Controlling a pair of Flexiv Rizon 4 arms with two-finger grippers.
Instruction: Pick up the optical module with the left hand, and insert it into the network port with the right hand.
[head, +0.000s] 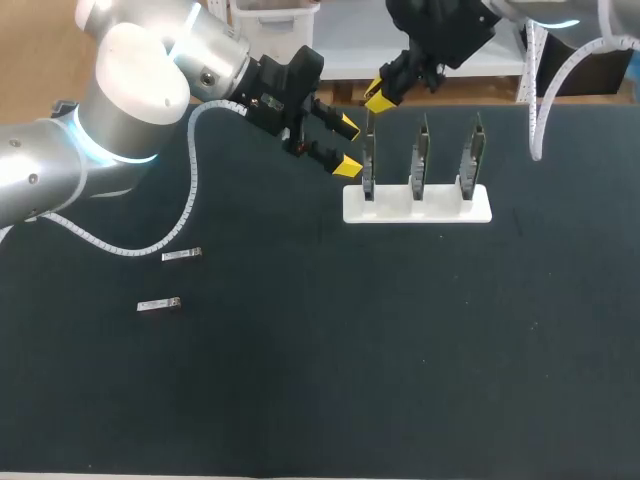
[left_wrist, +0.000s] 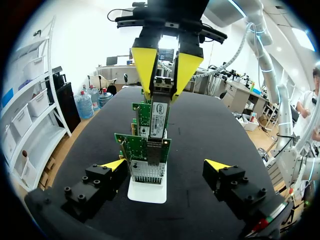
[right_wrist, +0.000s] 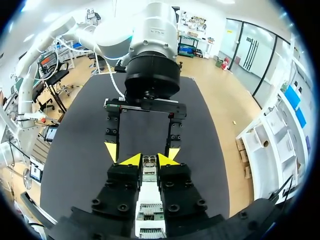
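Near the left edge of the dark surface (head: 400, 350) lie two small silver pieces, one (head: 181, 255) a little farther back than the other (head: 159, 304), apart from each other and touching nothing else. Above them the left arm (head: 130, 90) comes in from the back left corner. A white ribbed cable (head: 190, 200) hangs from it in a loop down to the surface.

The left tool (head: 350, 145) sits just left of a white holder (head: 440, 205) with its fingers spread wide and nothing held. In the left wrist view its two yellow tips stand either side of the holder's near end without touching it.

The holder sits toward the back of the surface, right of the middle, and carries three upright green circuit cards in a row: left (head: 369, 160), middle (head: 421, 155) and right (head: 472, 155).

The right arm (head: 440, 30) comes in from the back right corner and reaches over the left card. The right tool (left_wrist: 161, 97) is closed on the optical module (left_wrist: 159, 120), a narrow silver bar with a white label, pinched from two sides by the yellow fingers. The module hangs upright, directly over the left card. Its lower end meets the metal network port (left_wrist: 148, 170) on that card's top edge; I cannot tell how far in it sits.
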